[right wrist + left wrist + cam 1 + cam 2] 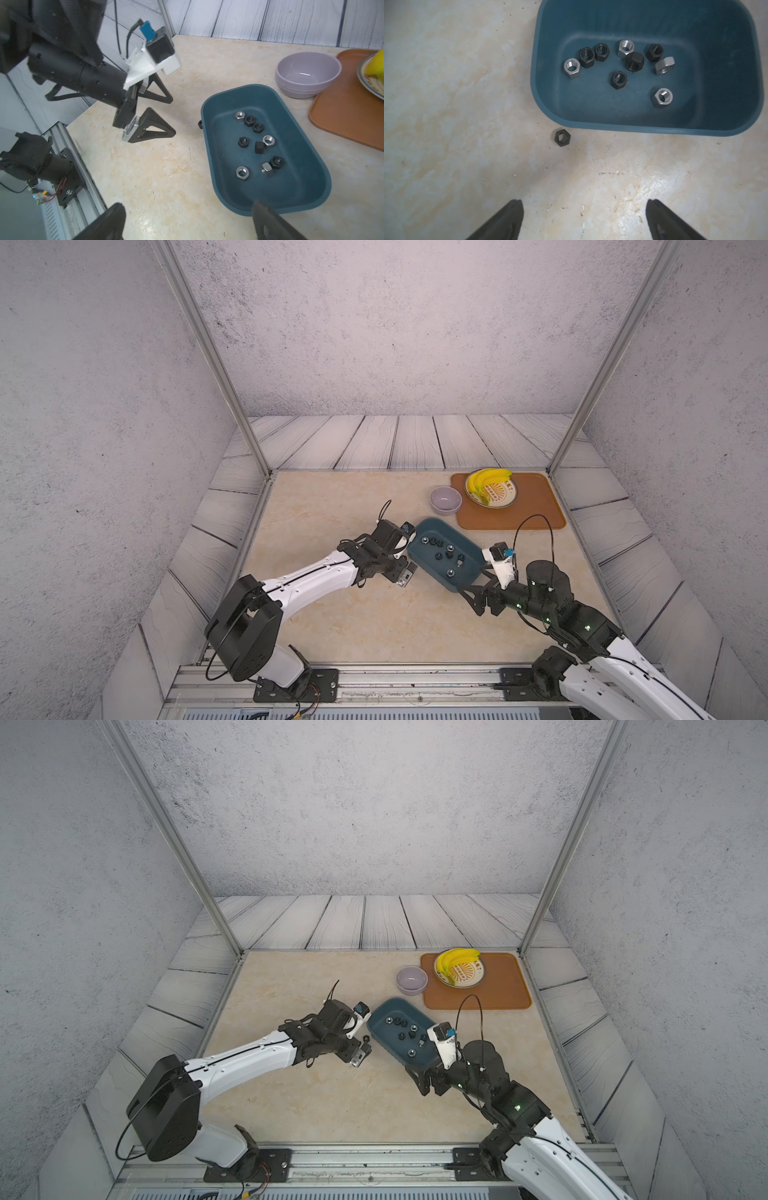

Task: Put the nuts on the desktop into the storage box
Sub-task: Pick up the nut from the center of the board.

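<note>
The teal storage box [471, 560] [716, 83] lies on the beige desktop [353, 510] with several black and silvery nuts [618, 80] inside. One black nut [562, 138] [366, 1039] lies flat on the desktop just outside the box's near rim. My left gripper [584, 202] [173, 116] hovers open a little short of that nut, with nothing between its fingers. At the box's other end my right gripper [188, 204] is open and empty. One of its fingertips [259, 207] shows in front of the box rim.
A lilac bowl [445, 499] stands behind the box. Next to it an orange-brown tray [536, 514] carries a plate of bananas [490, 487]. Metal frame posts [257, 448] rise at the desktop's back corners, and a rail [415, 680] runs along its front.
</note>
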Motion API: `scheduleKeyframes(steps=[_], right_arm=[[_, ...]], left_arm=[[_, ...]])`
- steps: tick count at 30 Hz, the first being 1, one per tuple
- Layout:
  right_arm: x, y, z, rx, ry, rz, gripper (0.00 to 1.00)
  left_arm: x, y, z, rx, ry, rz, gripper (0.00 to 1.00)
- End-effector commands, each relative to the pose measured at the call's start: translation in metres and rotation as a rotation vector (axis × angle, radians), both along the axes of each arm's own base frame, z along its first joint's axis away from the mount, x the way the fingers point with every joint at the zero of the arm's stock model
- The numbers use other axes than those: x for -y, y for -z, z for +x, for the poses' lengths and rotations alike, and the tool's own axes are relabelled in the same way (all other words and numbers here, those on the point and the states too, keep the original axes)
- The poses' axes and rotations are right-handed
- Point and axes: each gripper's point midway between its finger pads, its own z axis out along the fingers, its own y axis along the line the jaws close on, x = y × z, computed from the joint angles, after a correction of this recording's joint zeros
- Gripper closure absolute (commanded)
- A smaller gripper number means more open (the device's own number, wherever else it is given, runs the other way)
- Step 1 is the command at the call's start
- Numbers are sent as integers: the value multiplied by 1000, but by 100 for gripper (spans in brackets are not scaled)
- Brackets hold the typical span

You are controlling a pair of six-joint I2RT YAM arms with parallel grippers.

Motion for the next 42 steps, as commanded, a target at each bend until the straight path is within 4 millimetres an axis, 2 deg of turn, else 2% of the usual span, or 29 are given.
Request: scheduleKeyframes(steps=[1,4,9,12,15,19,22,29,33,38,42], right_arm=[[-6,13,-9,-45,-60,-11,1],[-8,19,-9,-68,-64,-11,1],[-11,25,-8,-89,-68,-16,1],[-12,26,-6,-98,-68,-21,1],[-13,27,-5,-107,-71,-30,1],[-11,27,-5,-112,-66,-46,1],[-9,26,-5,-107,-60,-48,1],[-7,23,-5,-102,-51,-52,1],[-7,21,-5,-103,-49,-56,1],[-6,21,-4,-101,-44,-58,1],[-6,21,-4,-102,-41,-60,1]], left_arm=[[0,27,10,10,47,49,2],[1,40,18,2,59,11,2],[4,38,27,-2,65,-67,0],[10,39,33,-19,82,-106,4],[18,49,37,-11,134,-109,5],[23,57,46,-34,110,-150,6],[23,69,51,-46,104,-119,8],[23,87,63,-45,93,-60,21],[20,90,64,-48,92,-31,42],[13,92,57,-70,100,5,47],[9,98,50,-113,106,35,58]])
